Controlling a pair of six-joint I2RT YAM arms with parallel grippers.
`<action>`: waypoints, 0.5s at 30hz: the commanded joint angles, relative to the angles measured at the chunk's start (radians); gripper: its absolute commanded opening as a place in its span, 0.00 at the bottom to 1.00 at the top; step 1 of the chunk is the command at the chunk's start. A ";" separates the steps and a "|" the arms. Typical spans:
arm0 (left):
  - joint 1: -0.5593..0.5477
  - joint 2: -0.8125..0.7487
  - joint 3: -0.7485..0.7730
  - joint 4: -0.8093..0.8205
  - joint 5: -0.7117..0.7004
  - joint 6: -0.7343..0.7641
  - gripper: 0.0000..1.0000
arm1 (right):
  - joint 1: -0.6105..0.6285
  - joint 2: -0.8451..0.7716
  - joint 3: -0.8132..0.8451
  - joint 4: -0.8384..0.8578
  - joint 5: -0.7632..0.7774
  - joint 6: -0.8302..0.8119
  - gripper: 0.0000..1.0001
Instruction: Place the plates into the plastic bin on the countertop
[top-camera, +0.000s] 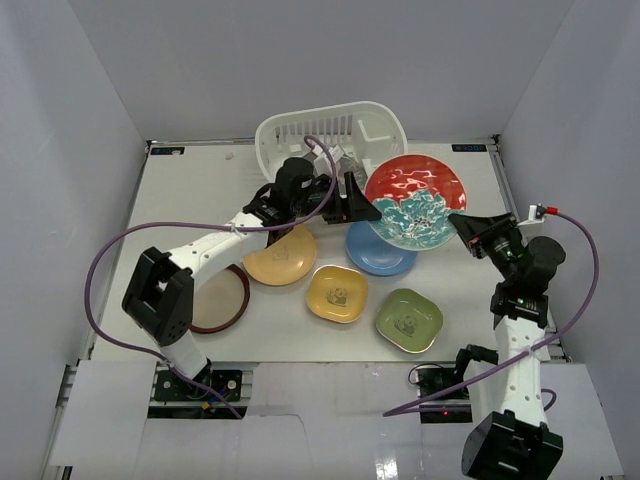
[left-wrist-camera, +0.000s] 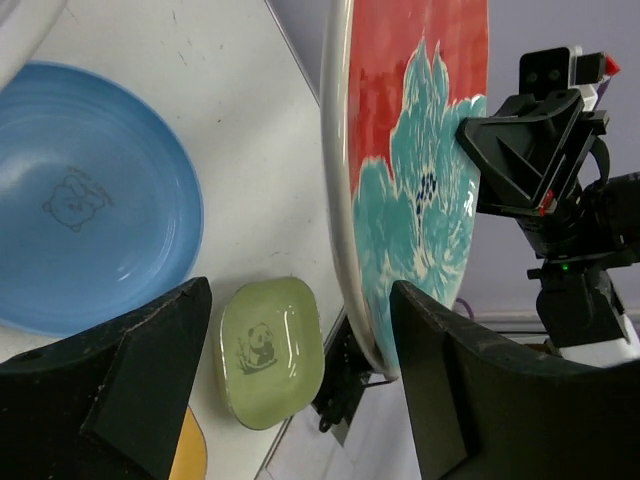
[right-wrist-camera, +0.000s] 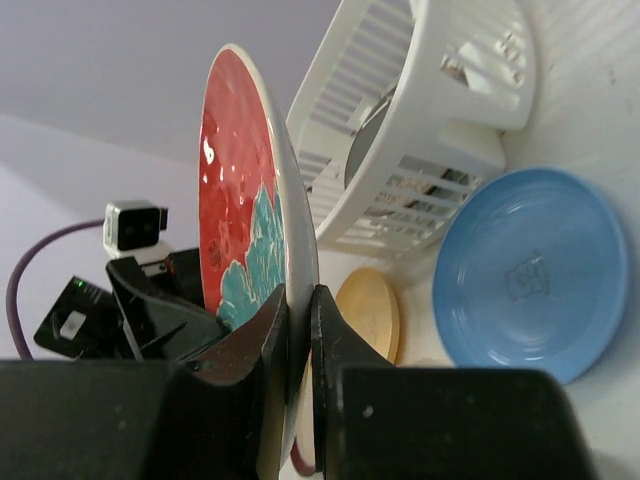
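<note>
My right gripper is clenched on the rim of the red-and-teal floral plate, pinching it edge-on so it hangs in the air above the blue plate, right of the desk's middle. My left gripper stands released, jaws spread wide with the opposite rim between them but not touching as far as I can tell; I judge this a handover, since the plastic bin sits at the far edge on the left arm's side. The bin is white, slotted and round-cornered, and stands upright with its opening facing up, something dark and round showing inside. The floral plate is glossy and shallow with a pale rim. Flat on the desk lie the blue plate, an orange-yellow round one, a brown-rimmed one at near left, and two rounded-square panda dishes, yellow and green.
</note>
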 joint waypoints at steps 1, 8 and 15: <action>-0.015 0.011 0.058 0.049 -0.010 -0.013 0.81 | 0.078 0.000 0.069 0.209 -0.042 0.071 0.08; -0.020 0.014 0.044 0.073 -0.039 -0.010 0.26 | 0.158 0.034 0.030 0.258 -0.029 0.068 0.08; -0.008 0.006 0.137 -0.022 -0.148 0.043 0.00 | 0.184 0.058 0.027 0.227 -0.026 0.022 0.23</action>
